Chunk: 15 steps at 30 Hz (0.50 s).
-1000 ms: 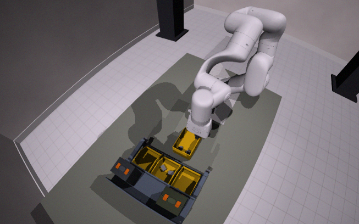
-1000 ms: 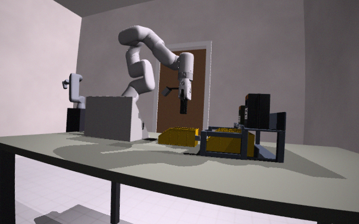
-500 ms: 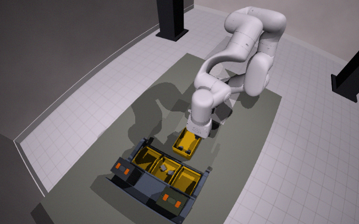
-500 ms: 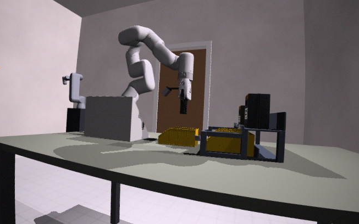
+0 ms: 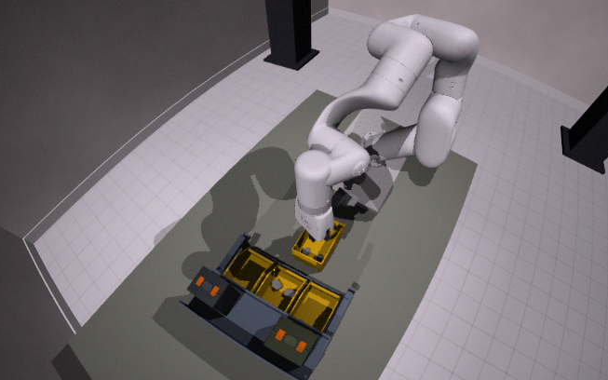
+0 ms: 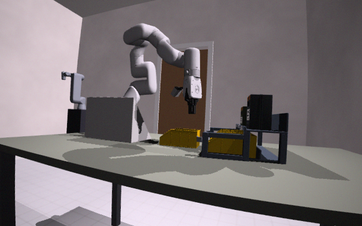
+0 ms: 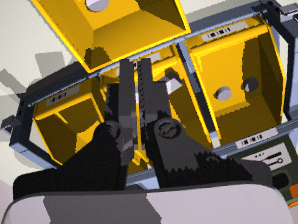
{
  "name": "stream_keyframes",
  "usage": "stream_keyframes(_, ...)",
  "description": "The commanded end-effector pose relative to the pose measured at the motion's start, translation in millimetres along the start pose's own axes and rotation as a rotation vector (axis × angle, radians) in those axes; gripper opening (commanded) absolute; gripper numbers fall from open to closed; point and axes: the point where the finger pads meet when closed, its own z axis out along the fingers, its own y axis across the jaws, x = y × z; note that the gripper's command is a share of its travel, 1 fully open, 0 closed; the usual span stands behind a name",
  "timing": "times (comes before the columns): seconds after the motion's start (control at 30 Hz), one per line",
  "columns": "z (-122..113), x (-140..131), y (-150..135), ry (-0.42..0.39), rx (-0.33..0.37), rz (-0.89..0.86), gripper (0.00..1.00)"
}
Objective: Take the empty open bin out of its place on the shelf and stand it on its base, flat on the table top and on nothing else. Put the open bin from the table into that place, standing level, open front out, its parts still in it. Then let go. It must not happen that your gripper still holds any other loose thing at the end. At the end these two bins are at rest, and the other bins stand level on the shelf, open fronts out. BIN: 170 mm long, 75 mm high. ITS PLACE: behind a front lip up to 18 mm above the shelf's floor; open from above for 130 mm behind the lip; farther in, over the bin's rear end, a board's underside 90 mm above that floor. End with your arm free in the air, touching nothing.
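A yellow open bin (image 5: 318, 245) with small grey parts stands on the table just in front of the shelf; it also shows in the side view (image 6: 179, 137) and the wrist view (image 7: 107, 10). The dark shelf (image 5: 273, 297) holds three yellow bins side by side. The left bin (image 5: 248, 267) looks empty and also shows in the wrist view (image 7: 60, 116). The middle bin (image 5: 283, 285) holds grey parts. The right bin (image 5: 315, 305) is partly in shadow. My gripper (image 6: 192, 111) hangs well above the table bin's shelf-side end, fingers shut (image 7: 135, 66) on nothing.
Two dark cases with orange latches (image 5: 211, 285) (image 5: 291, 340) sit on the shelf's upper board over the bins' rear ends. A large grey block (image 6: 110, 119) stands on the table near the arm's base. The shelf's front lip (image 6: 224, 134) faces the table bin.
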Motion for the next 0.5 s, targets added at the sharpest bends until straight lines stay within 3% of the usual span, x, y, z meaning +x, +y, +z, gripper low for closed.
stream_keyframes(0.0, 7.4, -36.7, -15.6, 0.035, -0.017, 0.276, 0.00)
stream_keyframes(0.47, 30.7, -129.6, -87.6, -0.007, 0.029, 0.957, 0.00)
